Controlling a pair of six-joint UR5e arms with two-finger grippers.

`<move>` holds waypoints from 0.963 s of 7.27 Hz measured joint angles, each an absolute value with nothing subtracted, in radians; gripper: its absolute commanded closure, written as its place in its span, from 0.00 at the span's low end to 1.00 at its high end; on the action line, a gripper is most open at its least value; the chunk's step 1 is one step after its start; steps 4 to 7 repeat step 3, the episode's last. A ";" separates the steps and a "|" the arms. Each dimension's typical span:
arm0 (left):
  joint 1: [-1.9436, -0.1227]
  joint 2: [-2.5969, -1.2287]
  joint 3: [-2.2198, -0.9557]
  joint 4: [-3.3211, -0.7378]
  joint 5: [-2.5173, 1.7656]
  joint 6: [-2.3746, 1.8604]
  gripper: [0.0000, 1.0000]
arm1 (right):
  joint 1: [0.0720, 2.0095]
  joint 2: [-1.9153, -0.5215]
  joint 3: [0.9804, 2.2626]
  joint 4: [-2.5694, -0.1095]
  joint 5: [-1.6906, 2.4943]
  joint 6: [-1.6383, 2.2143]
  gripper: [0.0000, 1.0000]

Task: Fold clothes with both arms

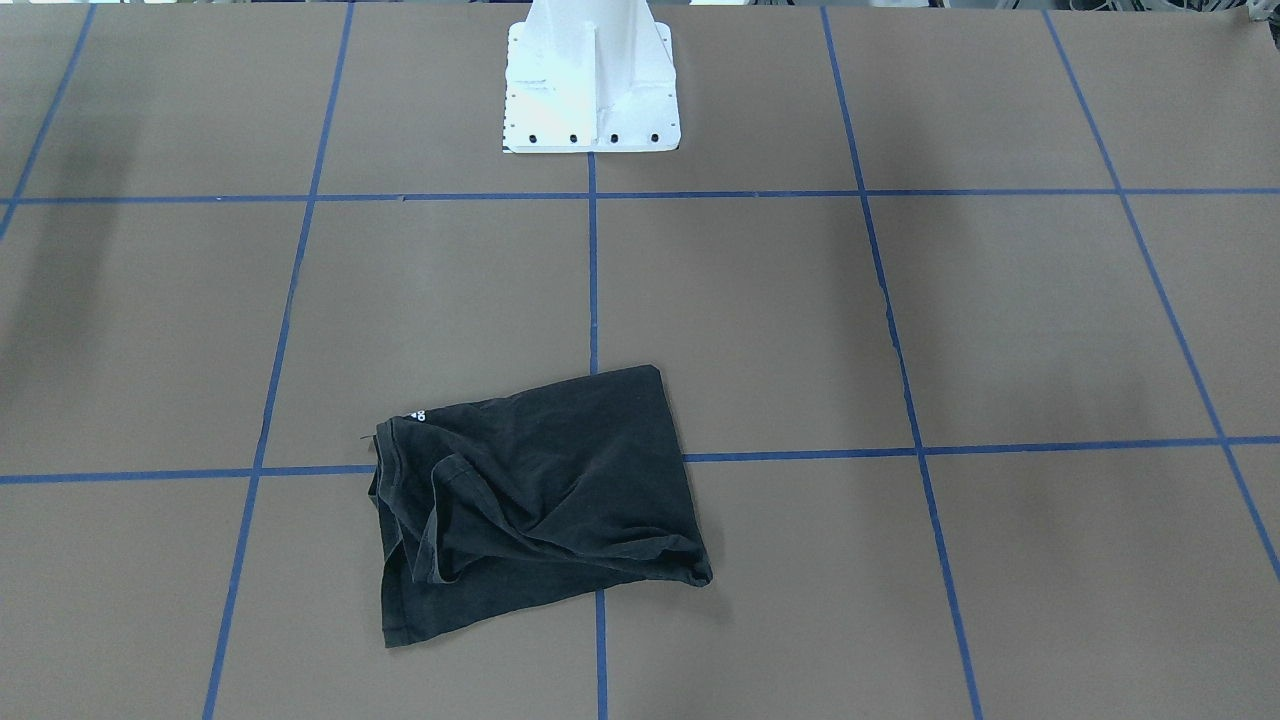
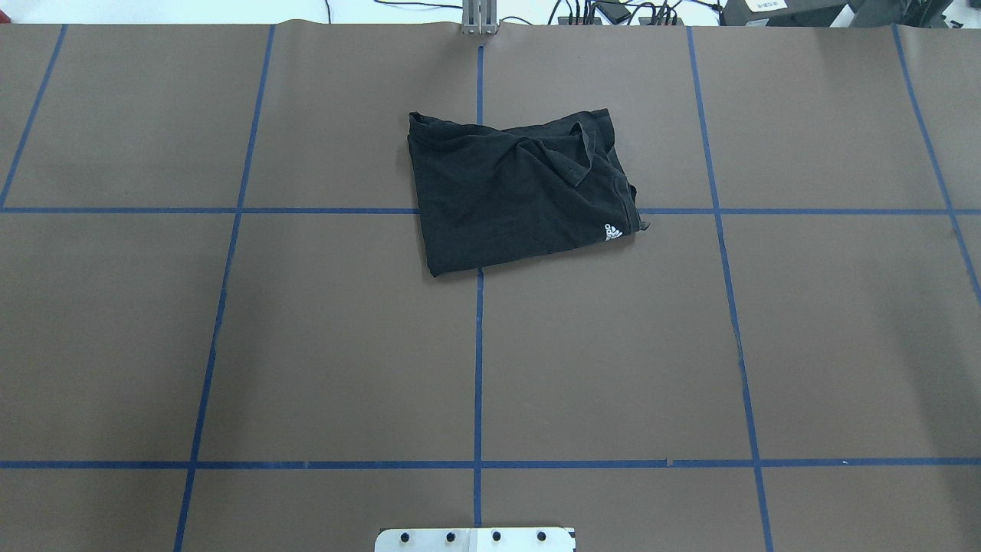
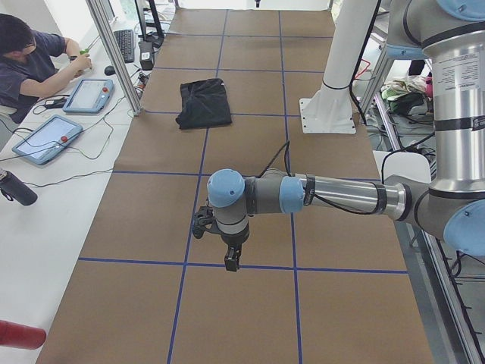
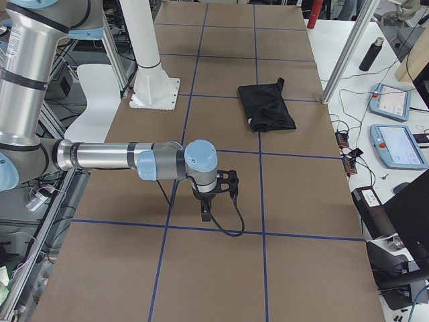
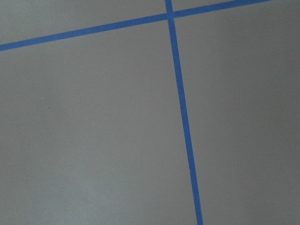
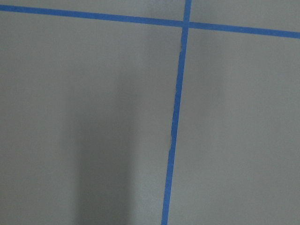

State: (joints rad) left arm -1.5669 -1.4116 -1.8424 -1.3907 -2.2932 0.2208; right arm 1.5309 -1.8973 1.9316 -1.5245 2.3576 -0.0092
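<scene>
black short-sleeved t-shirt (image 2: 513, 199) lying roughly folded, rumpled, on brown table (image 2: 306, 345); folding looking mostly done, tidying left. silver-grey left arm (image 3: 341, 196), right arm (image 4: 100, 155) hovering well apart from it; jaws: cannot tell.

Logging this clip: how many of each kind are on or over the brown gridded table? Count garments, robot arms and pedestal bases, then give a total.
Garments (black T-shirt): 1
Robot arms (left arm, right arm): 2
Pedestal bases (white pedestal base): 1
Total: 4
</scene>
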 measured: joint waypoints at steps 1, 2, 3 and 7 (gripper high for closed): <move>-1.567 -1.413 -1.856 -1.391 -2.293 0.221 0.00 | 1.531 -1.898 1.930 -1.526 2.358 -0.009 0.00; -1.567 -1.414 -1.871 -1.391 -2.293 0.221 0.00 | 1.531 -1.898 1.925 -1.527 2.359 -0.009 0.00; -1.567 -1.414 -1.882 -1.391 -2.292 0.221 0.00 | 1.531 -1.898 1.921 -1.526 2.359 -0.009 0.00; -1.567 -1.414 -1.882 -1.391 -2.292 0.221 0.00 | 1.531 -1.898 1.921 -1.526 2.359 -0.009 0.00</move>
